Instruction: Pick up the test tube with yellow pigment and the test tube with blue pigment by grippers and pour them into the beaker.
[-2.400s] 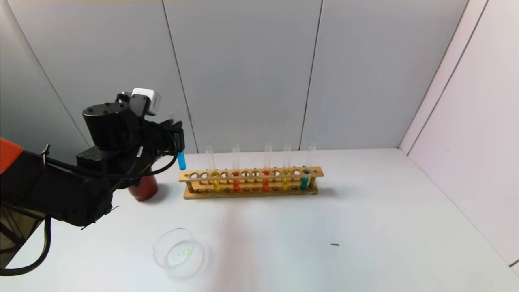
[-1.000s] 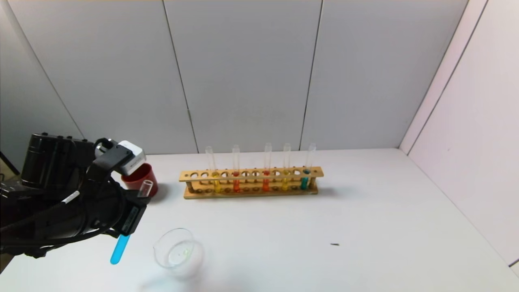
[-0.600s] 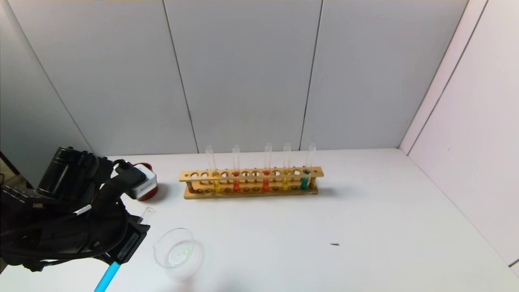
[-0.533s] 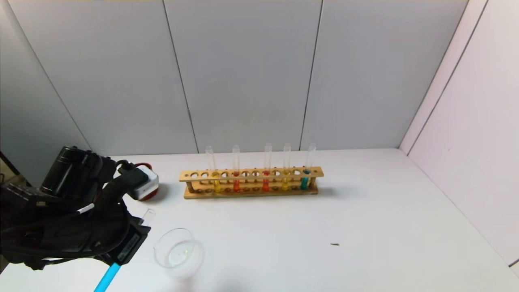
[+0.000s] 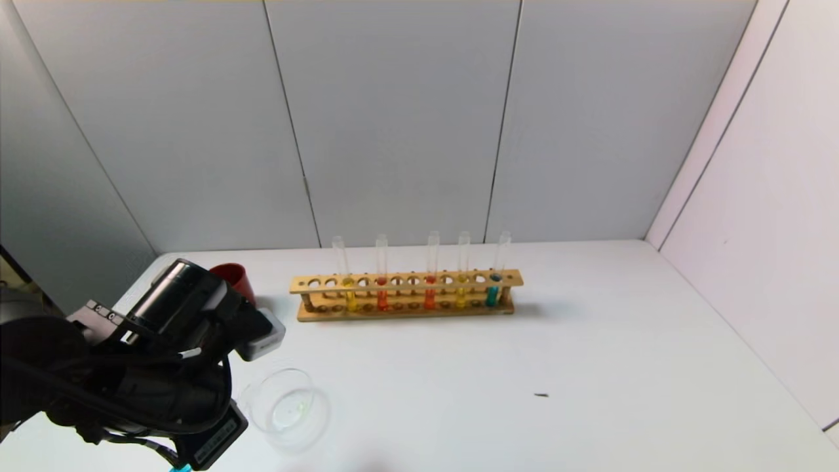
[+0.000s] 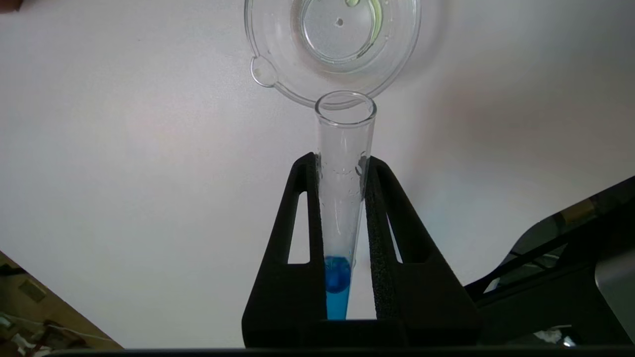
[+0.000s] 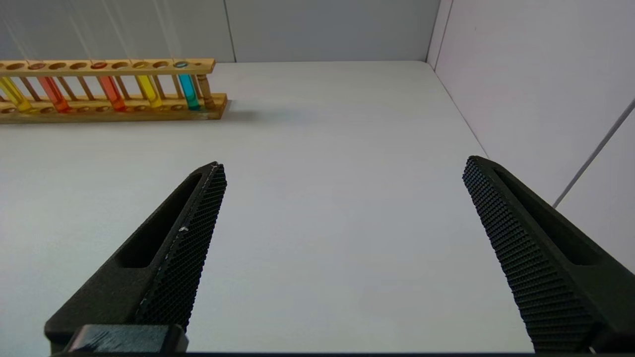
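From the head camera, the left gripper (image 5: 216, 440) is hanging low at about 8 o'clock in the picture, just beside the beaker (image 5: 286, 408). The beaker is sitting on the white table (image 5: 524, 367), and it looks nearly empty. Only a tiny blue tip of the test tube with blue pigment (image 5: 178, 468) is peeking out under the gripper. A red cup (image 5: 233, 280) is standing behind the arm, at 10 o'clock from the beaker. The wooden rack (image 5: 405, 295) is sitting farther back, at about 1 o'clock from the beaker. It is holding five tubes, and one of them is the test tube with yellow pigment (image 5: 461, 280).

From the left wrist camera, the left gripper (image 6: 341, 163) is pinching the test tube with blue pigment (image 6: 341, 198) between its two fingers (image 6: 302, 208). The blue liquid is sitting at the round end, deep between the fingers. The open mouth of the tube is pointing at the rim of the beaker (image 6: 332, 47).

From the right wrist camera, the right gripper (image 7: 342, 198) is spread wide and holding nothing. It is hanging over bare table. The rack (image 7: 106, 89) is far off at 10 o'clock.
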Controlling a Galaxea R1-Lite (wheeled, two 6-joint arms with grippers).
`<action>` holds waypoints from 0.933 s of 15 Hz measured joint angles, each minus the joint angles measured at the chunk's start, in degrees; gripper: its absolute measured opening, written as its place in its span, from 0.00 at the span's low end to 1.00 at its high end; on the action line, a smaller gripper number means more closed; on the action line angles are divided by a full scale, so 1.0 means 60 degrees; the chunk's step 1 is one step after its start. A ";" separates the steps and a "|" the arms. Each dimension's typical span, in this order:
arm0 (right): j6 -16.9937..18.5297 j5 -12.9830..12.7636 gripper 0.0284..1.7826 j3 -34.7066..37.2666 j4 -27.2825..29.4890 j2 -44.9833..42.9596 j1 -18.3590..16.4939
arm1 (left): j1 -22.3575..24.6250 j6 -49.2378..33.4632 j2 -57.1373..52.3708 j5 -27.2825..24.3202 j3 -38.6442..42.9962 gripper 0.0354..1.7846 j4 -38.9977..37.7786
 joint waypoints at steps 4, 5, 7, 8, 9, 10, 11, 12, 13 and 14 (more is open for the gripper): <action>-0.0004 0.0000 0.98 0.0000 0.0000 0.0000 0.0002 | 0.0012 0.0061 0.0685 0.0033 -0.0289 0.15 0.0037; -0.0004 -0.0004 0.98 0.0000 -0.0004 0.0000 0.0000 | 0.0022 0.0077 0.0859 0.0045 -0.0386 0.15 0.0041; 0.0000 0.0000 0.98 0.0000 -0.0004 0.0000 0.0000 | 0.0055 0.0095 0.1195 0.0171 -0.0640 0.15 0.0223; -0.0004 0.0000 0.98 0.0000 0.0000 0.0000 0.0000 | 0.0063 0.0120 0.1373 0.0266 -0.0823 0.15 0.0463; 0.0000 -0.0004 0.98 0.0000 0.0000 0.0000 0.0002 | 0.0073 0.0130 0.1526 0.0325 -0.1024 0.15 0.0675; -0.0004 -0.0004 0.98 0.0000 0.0000 0.0000 0.0000 | 0.0083 0.0152 0.1664 0.0368 -0.1203 0.15 0.0878; 0.0000 0.0000 0.98 0.0000 0.0000 0.0000 0.0000 | 0.0100 0.0221 0.1796 0.0423 -0.1398 0.15 0.1111; 0.0000 0.0000 0.98 0.0000 -0.0004 0.0000 0.0000 | 0.0106 0.0254 0.1916 0.0492 -0.1566 0.15 0.1323; -0.0004 -0.0004 0.98 0.0000 -0.0004 0.0000 0.0000 | 0.0118 0.0272 0.2018 0.0514 -0.1709 0.15 0.1402; -0.0004 -0.0004 0.98 0.0000 -0.0004 0.0000 0.0000 | 0.0120 0.0295 0.2131 0.0542 -0.1839 0.15 0.1455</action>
